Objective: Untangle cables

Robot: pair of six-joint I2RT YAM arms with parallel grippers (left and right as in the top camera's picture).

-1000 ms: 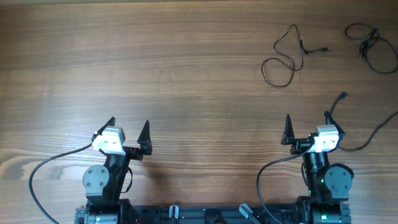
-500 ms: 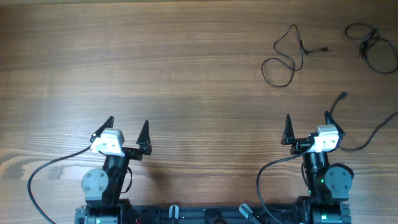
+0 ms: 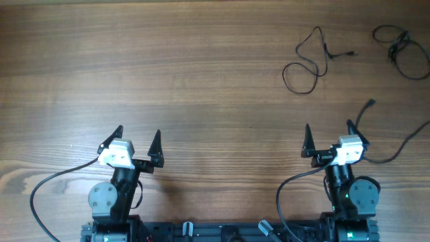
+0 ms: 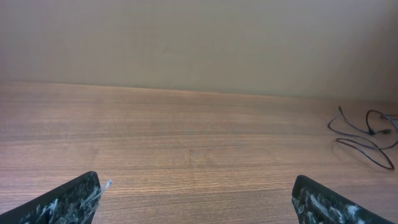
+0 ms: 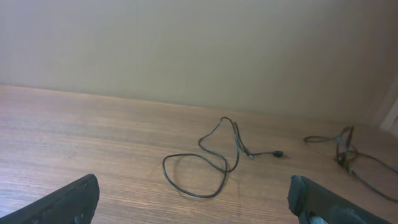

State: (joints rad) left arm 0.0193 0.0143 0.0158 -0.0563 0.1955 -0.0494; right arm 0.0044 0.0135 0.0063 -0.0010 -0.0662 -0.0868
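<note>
Three thin dark cables lie apart at the far right of the wooden table. A looped cable is ahead of my right gripper and shows in the right wrist view. A bunched cable lies at the far right corner. A third cable runs from a plug past my right gripper's right finger, then out to the right edge. My right gripper is open and empty. My left gripper is open and empty, far from all the cables; a cable shows at its far right.
Bare wooden table spans the left and middle. Thick black arm cables loop beside each arm base at the near edge. A plain wall stands behind the table's far edge.
My right gripper has shifted slightly left. My left gripper moved a touch up early on. The cables have not moved.
</note>
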